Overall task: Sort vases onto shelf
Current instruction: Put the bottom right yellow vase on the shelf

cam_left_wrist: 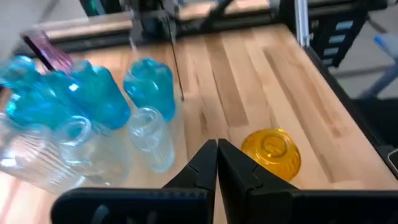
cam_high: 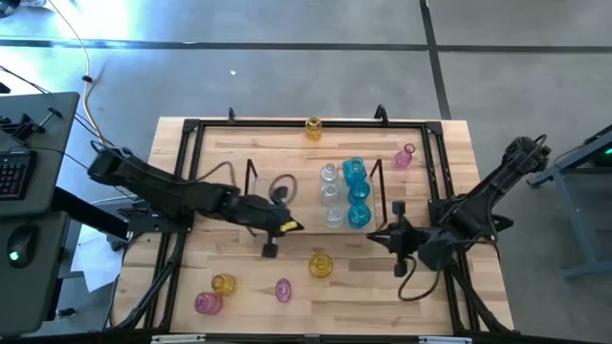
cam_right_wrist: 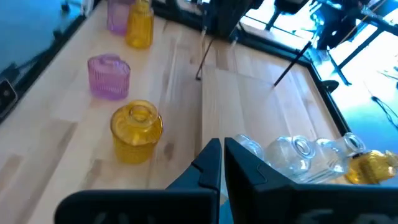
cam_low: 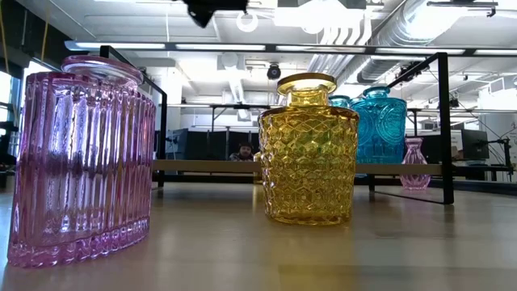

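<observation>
The left gripper [cam_high: 290, 226] is seen pressed shut and empty, just left of the shelf [cam_high: 287, 196]. The right gripper [cam_high: 375, 236] is likewise closed on nothing, at the shelf's right end. Clear and blue vases [cam_high: 356, 194] are clustered upright on the shelf between them; an amber vase [cam_high: 320, 265] is left nearer.

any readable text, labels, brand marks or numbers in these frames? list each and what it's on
None readable in any view.
The vases carry only moulded patterns, no lettering.
The shelf and the table are bare wood, no marks.
Keyboard at the high view's left edge: keys too small to read.
Room behind in the low view: any signs too small to read.
</observation>
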Controlling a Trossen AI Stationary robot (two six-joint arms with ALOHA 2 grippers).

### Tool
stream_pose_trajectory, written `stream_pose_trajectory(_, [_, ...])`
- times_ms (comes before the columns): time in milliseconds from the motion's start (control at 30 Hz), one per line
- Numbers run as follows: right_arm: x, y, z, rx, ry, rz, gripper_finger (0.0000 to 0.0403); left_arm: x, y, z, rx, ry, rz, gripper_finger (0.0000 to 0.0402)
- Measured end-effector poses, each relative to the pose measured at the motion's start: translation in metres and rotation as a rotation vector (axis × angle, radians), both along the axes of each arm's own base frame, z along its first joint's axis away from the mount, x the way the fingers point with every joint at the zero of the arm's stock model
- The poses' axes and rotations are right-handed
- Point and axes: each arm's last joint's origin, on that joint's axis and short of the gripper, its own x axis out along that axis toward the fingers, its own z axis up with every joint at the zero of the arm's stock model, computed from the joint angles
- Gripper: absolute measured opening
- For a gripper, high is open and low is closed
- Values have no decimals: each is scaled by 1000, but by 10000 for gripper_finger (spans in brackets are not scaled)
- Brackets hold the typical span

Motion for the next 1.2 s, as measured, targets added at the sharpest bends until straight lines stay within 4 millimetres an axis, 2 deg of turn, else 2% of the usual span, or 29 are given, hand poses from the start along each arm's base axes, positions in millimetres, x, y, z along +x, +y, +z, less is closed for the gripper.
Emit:
stream_pose_trajectory(300, [-8, -7, -15, 24, -29, 0, 0, 49, -19, 2, -100, 257, -35, 69])
stream_pose_trajectory(533, [-8, -6, -15, 25, -28, 5, 0, 76, -41, -23, -91, 409, -78, 122])
stream_pose_trajectory(700, [-8, -6, -15, 25, -28, 5, 0, 90, -51, -34, -83, 431, -92, 149])
stream_pose_trajectory(1000, [-8, -6, -15, 26, -29, 5, 0, 101, -40, -51, -129, 488, -44, 159])
stream_pose_trajectory(1200, [-8, -6, -15, 26, -28, 5, 0, 104, -32, -50, -138, 479, -24, 159])
